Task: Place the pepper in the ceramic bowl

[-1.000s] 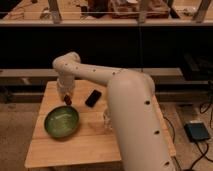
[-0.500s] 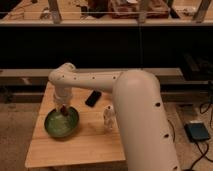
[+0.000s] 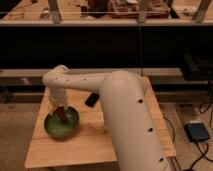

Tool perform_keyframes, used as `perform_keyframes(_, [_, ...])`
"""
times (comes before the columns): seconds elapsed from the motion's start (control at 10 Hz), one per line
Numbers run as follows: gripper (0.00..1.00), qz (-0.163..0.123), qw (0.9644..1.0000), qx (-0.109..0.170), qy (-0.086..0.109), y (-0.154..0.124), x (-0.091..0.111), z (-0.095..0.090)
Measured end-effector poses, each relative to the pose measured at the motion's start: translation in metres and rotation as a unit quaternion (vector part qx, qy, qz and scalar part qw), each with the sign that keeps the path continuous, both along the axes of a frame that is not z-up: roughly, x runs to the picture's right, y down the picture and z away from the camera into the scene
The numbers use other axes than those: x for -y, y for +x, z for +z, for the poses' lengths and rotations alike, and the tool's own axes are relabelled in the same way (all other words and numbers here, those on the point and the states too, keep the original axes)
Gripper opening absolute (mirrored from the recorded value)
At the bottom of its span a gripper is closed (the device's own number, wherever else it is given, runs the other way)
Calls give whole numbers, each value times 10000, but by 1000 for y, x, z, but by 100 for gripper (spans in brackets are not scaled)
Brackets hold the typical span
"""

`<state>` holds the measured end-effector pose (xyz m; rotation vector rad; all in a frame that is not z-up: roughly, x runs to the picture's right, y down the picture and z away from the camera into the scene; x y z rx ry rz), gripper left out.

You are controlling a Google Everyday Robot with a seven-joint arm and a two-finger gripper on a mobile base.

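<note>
Pepper is low over the ceramic bowl, and we see a few ways the drop could miss.

We place the gripper just above the bowl's inner left side, its fingers opening to release the dark red pepper. We judge that releasing this near the bowl's rim risks the pepper bouncing out onto the wooden table. A further descent might nudge the bowl toward the black slab beyond it.
</note>
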<state>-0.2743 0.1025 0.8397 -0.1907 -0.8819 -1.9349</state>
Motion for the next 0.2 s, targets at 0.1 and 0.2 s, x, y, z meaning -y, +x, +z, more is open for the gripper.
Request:
perform_keyframes(0.1, [62, -51, 10000, -1, -11, -6, 4, 1])
perform_keyframes(0.2, [62, -66, 10000, 35, -12, -8, 7, 1])
